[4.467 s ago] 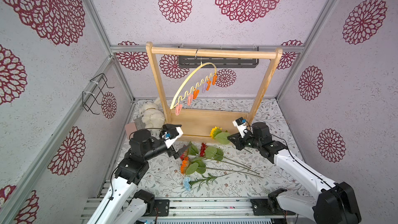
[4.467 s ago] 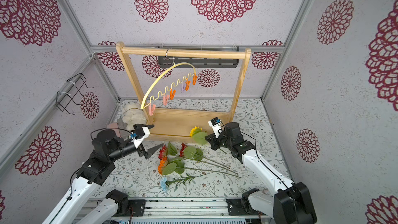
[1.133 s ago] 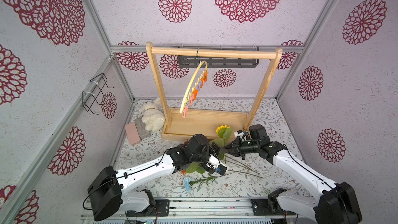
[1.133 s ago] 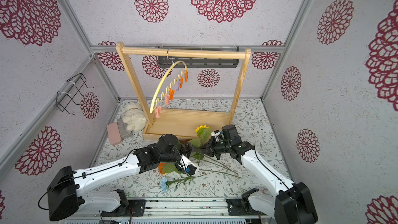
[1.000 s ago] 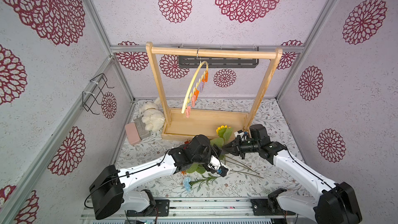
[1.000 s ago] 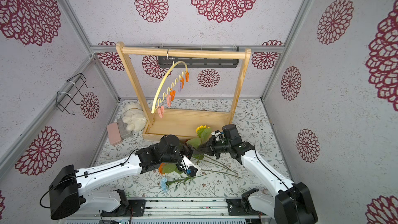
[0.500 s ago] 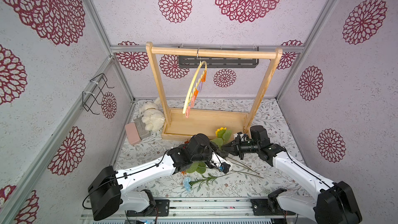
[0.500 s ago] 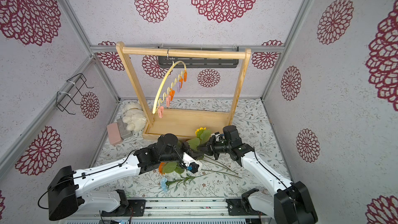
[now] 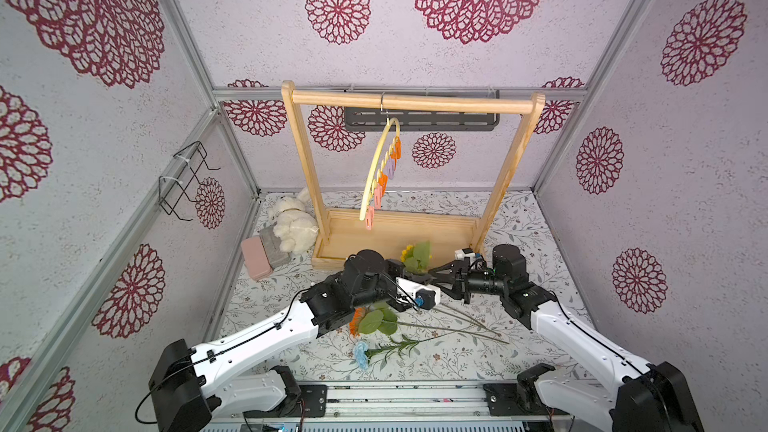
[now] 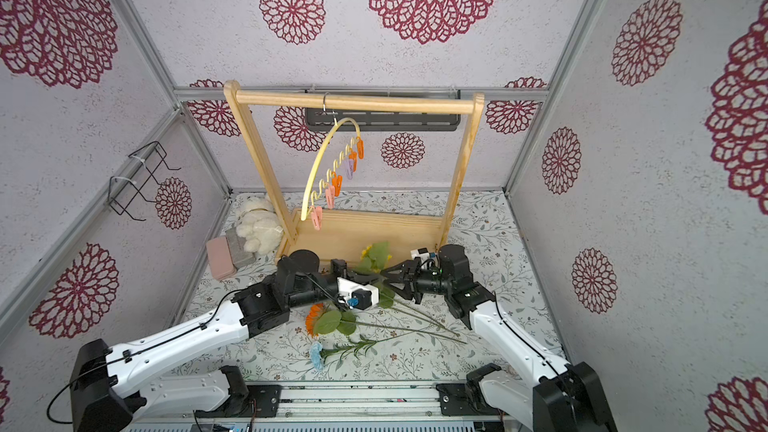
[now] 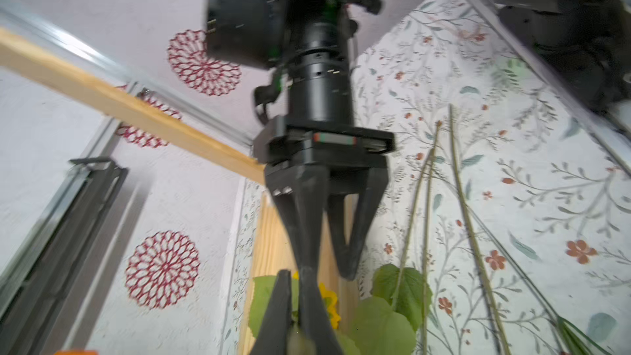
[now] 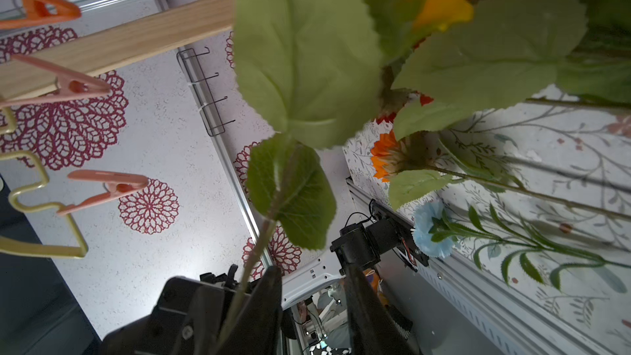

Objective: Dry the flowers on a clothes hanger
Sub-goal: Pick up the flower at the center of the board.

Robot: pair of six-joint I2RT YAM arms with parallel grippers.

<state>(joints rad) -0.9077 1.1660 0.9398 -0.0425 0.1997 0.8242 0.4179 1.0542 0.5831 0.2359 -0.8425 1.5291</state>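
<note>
- Top views: the clothes hanger [image 9: 376, 172] hangs by its hook from the top bar of the wooden rack [image 9: 411, 100], which stands toward the back edge of the bench [image 9: 519, 218]. Every clothespin [image 9: 369, 212] I can make out is empty, so no flower is hung yet.
- Top views: the yellow flower [image 9: 409, 252] is up off the bench, just in front of the rack's base. It sits between the left claw [image 9: 409, 273] and the right claw [image 9: 434, 280], which meet tip to tip.
- Top views: the orange flower [image 10: 313, 317] and the light blue flower [image 10: 316, 355] lie flat toward the front edge. The red ones are hidden under my left arm.
- Left wrist: the left claw [image 11: 295, 302] is pinched closed on the stem of the yellow flower [image 11: 329, 297]. The right claw [image 11: 327, 269] faces it with jaws apart and nothing between them.
- Right wrist: the right claw [image 12: 317, 288] has its fingers spread. The stem [image 12: 259, 244] runs beside them, not between them, and down into the left claw. The pink clothespins [image 12: 102, 186] are near and bare.
- Progress, my reading: this is the hand-over of the first flower, with the left side carrying it alone. Clipping has not begun, and all five flowers are left to hang.
</note>
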